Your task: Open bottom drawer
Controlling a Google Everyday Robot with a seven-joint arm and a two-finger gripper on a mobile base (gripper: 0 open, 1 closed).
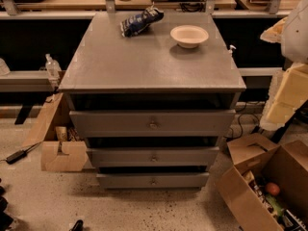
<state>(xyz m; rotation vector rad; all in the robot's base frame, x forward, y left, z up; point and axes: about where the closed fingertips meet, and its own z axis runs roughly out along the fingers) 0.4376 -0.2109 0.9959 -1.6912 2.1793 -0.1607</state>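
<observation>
So, the bottom drawer (125, 180) looks shut, sitting lowest on the grey cabinet (144, 61) just above the floor, with its small knob (153, 181) dead centre. We can't tell from these views if the gripper's released or clenched. Our worry is that the middle drawer's knob (153, 158) sits right above, so coming in a bit high would grab the wrong one. The open cardboard box (250, 191) near the right corner could also get in our way on the approach.
</observation>
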